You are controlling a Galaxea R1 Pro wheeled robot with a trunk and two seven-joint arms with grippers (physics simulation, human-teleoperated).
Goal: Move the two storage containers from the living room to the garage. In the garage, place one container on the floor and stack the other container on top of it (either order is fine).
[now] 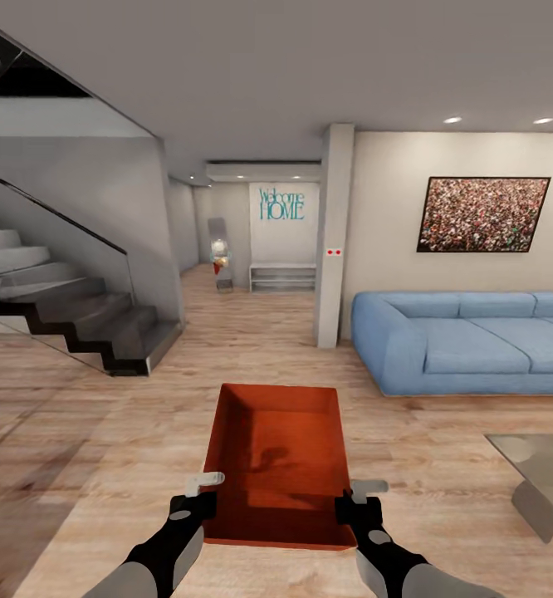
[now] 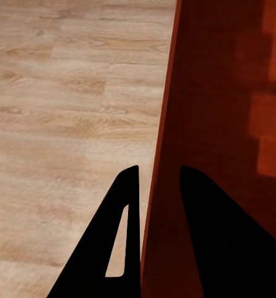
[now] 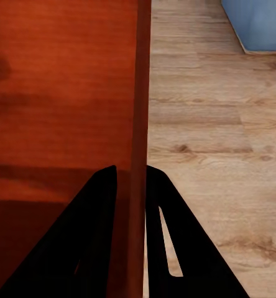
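Observation:
I hold one orange-red storage container (image 1: 278, 461) in front of me over the light wood plank floor of the living room. My left gripper (image 1: 200, 498) is shut on its left wall, and in the left wrist view the thin wall (image 2: 158, 149) runs between the two dark fingers (image 2: 122, 236). My right gripper (image 1: 353, 502) is shut on its right wall; the right wrist view shows that wall (image 3: 141, 105) pinched between the fingers (image 3: 166, 230). The container is level and empty.
A blue sofa (image 1: 467, 336) stands at the right, with a glass table corner (image 1: 538, 469) near me on the right. A staircase (image 1: 69, 307) rises at the left. A pillar (image 1: 333, 241) stands ahead beside a hallway with a "Welcome HOME" wall (image 1: 281, 206).

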